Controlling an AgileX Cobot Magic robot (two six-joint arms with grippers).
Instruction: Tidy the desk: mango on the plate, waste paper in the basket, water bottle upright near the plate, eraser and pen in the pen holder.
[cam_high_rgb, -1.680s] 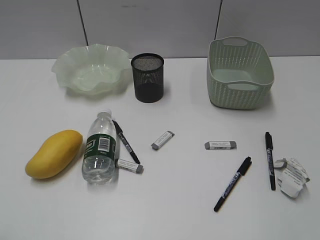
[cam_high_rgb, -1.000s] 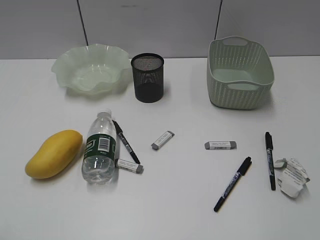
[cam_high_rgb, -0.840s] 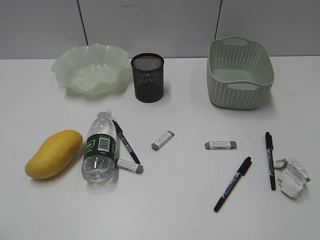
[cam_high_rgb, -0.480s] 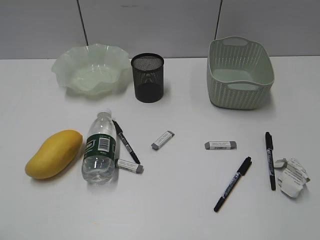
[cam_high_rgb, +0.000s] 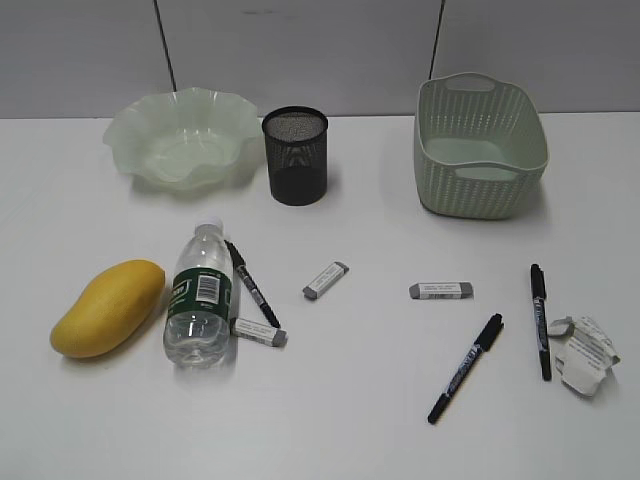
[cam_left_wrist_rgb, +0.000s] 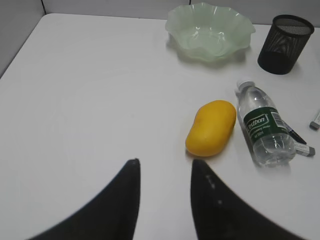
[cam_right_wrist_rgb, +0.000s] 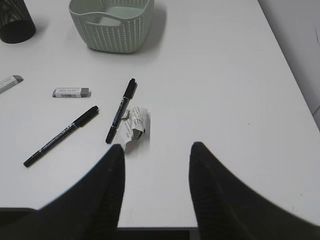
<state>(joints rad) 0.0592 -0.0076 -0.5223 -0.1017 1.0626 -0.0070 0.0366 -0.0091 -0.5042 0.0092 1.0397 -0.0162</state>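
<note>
The yellow mango (cam_high_rgb: 108, 306) (cam_left_wrist_rgb: 211, 127) lies at the front left beside the water bottle (cam_high_rgb: 200, 295) (cam_left_wrist_rgb: 264, 127), which lies on its side. The wavy pale green plate (cam_high_rgb: 182, 136) (cam_left_wrist_rgb: 210, 30) and black mesh pen holder (cam_high_rgb: 295, 155) (cam_left_wrist_rgb: 285, 37) stand at the back. The sage-green basket (cam_high_rgb: 480, 144) (cam_right_wrist_rgb: 112, 22) is back right. The waste paper (cam_high_rgb: 585, 354) (cam_right_wrist_rgb: 135, 126) lies front right. Three black pens (cam_high_rgb: 466, 367) (cam_high_rgb: 540, 320) (cam_high_rgb: 251, 283) and three grey erasers (cam_high_rgb: 441, 290) (cam_high_rgb: 326, 279) (cam_high_rgb: 259, 332) lie loose. My left gripper (cam_left_wrist_rgb: 162, 162) and right gripper (cam_right_wrist_rgb: 156, 147) are open, empty, and out of the exterior view.
The desk (cam_high_rgb: 360, 420) front edge shows just below my right gripper in the right wrist view (cam_right_wrist_rgb: 165, 228). A grey wall with dark seams stands behind the desk.
</note>
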